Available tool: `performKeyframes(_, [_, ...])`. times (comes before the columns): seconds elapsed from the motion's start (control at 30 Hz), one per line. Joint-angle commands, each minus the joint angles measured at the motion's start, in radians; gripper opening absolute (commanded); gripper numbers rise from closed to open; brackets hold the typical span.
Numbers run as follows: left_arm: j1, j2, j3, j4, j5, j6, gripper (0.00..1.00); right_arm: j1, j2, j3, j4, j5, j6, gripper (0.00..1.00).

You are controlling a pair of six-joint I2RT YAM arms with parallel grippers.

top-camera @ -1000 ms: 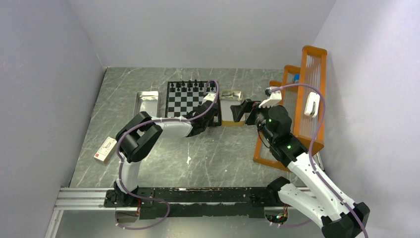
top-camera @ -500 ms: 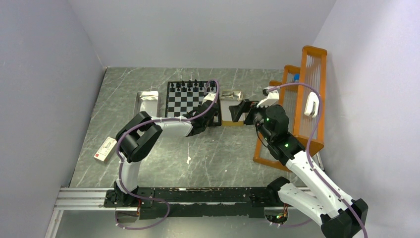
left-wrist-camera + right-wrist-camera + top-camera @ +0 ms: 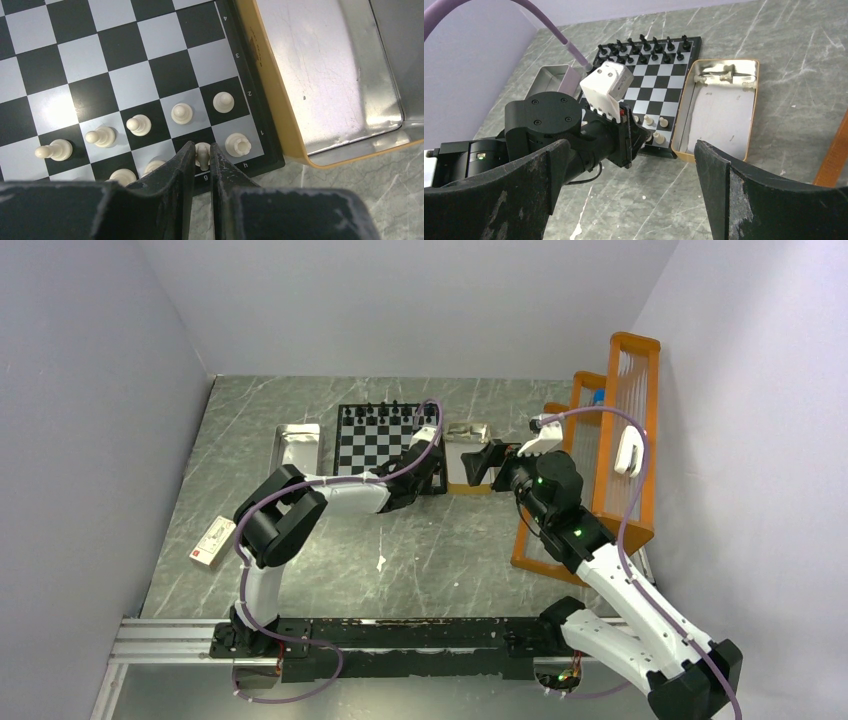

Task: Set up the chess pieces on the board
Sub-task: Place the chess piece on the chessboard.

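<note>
Robotics lab booth, bare grey walls [image 3: 90, 390], marbled table [image 3: 450, 550], aluminium mounting rail [image 3: 160, 640]

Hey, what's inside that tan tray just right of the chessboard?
At the far end of the tan tray lie a few cream chess pieces; the rest of its shiny floor looks bare. From above, the right tool covers its middle.

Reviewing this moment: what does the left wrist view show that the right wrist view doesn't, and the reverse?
Left wrist only: the left gripper's fingers flanking a cream piece on the board edge row, beside the corner piece; whether it grips is unclear. Right wrist only: black pieces on the far rows, loose pieces in the tan tray, the silvery tray, the open right gripper. Both: left gripper, board, tan tray, cream pawns near the corner.
</note>
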Motion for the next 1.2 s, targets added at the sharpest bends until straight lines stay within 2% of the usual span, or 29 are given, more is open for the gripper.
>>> performKeyframes(0.0, [-0.003,-0.008,0.037,-0.023,0.004,0.014,0.22,0.003,0.014,-0.002,0.034,-0.001,0.0,1.0])
performKeyframes(0.4, [-0.003,-0.033,0.026,-0.03,-0.008,0.024,0.22,0.003,0.028,-0.003,0.047,-0.02,0.018,1.0])
performKeyframes(0.63, [-0.004,-0.045,0.022,-0.031,-0.006,0.026,0.29,0.003,0.023,-0.007,0.041,-0.027,0.024,1.0])
performKeyframes(1.17, [-0.001,-0.183,0.073,-0.104,0.036,0.015,0.33,0.003,0.035,0.027,-0.042,-0.012,0.026,1.0])
